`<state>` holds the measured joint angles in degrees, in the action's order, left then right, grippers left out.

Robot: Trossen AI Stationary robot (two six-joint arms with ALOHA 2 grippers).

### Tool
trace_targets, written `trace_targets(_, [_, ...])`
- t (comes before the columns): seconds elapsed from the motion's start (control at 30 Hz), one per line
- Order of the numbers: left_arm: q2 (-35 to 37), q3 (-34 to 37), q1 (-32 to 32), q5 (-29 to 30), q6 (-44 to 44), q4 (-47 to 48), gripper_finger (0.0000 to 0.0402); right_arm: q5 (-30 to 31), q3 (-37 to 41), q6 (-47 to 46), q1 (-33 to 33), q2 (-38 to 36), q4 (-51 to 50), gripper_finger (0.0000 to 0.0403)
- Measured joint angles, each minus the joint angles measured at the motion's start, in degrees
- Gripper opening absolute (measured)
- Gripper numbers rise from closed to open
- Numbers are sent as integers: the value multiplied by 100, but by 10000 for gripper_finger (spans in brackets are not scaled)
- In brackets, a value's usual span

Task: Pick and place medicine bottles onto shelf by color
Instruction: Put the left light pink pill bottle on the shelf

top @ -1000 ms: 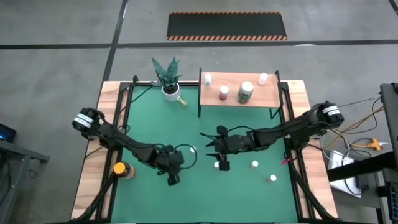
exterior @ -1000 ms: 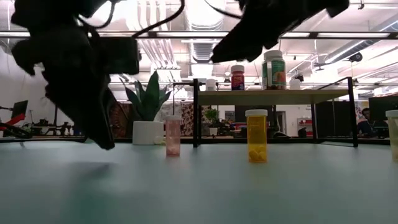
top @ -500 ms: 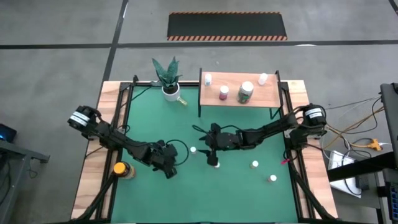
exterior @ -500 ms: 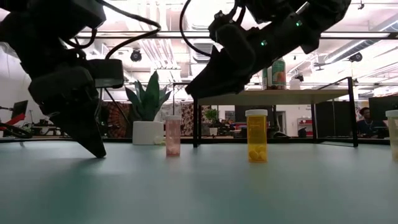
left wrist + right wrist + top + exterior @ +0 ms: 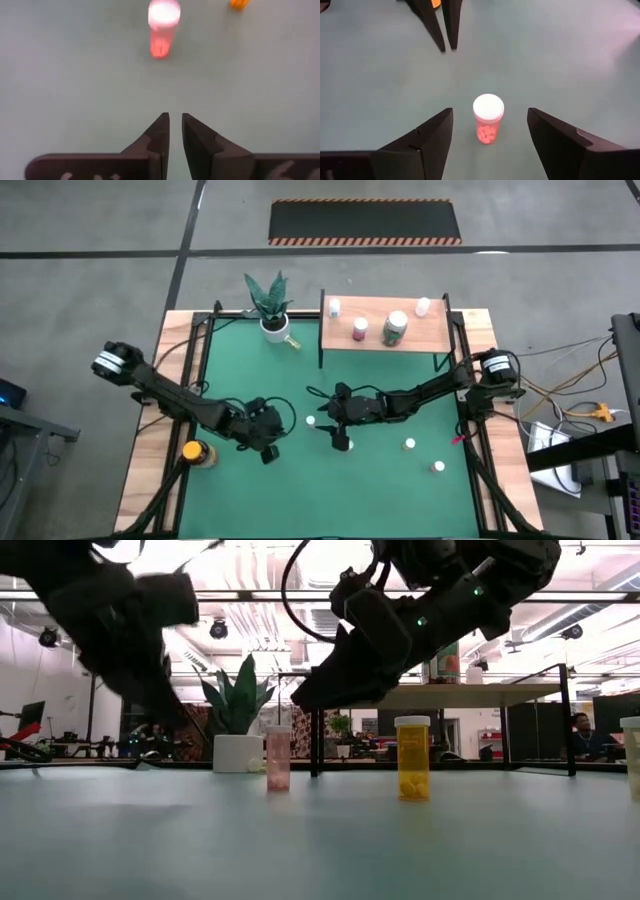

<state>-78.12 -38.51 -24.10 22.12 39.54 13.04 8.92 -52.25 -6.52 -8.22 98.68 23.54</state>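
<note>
A pink bottle (image 5: pixel 311 421) with a white cap stands upright on the green mat; it also shows in the right wrist view (image 5: pixel 488 119) and the low view (image 5: pixel 278 757). My right gripper (image 5: pixel 322 420) is open and hovers above it, a finger on either side, not touching. My left gripper (image 5: pixel 268 446) is shut and empty, above the mat to the bottle's left, and its fingers (image 5: pixel 175 131) point at the mat. An orange bottle (image 5: pixel 348 445) stands near the right gripper. The wooden shelf (image 5: pixel 372 310) at the far side carries several bottles.
Two more white-capped bottles (image 5: pixel 409 444) (image 5: pixel 438 466) stand on the mat's right side. An amber bottle with a yellow cap (image 5: pixel 193 451) sits on the mat, just inside its left edge. A white pot with a plant (image 5: pixel 270 320) stands left of the shelf.
My right gripper has moved toward the table's left and come down over the pink bottle, staying open. My left gripper has risen off the mat and drawn a little toward the far left. The bottles have not moved.
</note>
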Motion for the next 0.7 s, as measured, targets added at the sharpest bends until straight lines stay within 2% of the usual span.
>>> trace_targets(0.27, [415, 93, 0, 391, -373, -48, 33, 10, 0, -10, 1, 214, 241, 235])
trace_targets(0.43, [464, 110, 2, 722, -436, -48, 33, 8, 0, 52, 1, 656, 838, 234])
trace_targets(0.7, [467, 121, 2, 783, -438, -48, 33, 8, -184, 155, 1, 964, 983, 233])
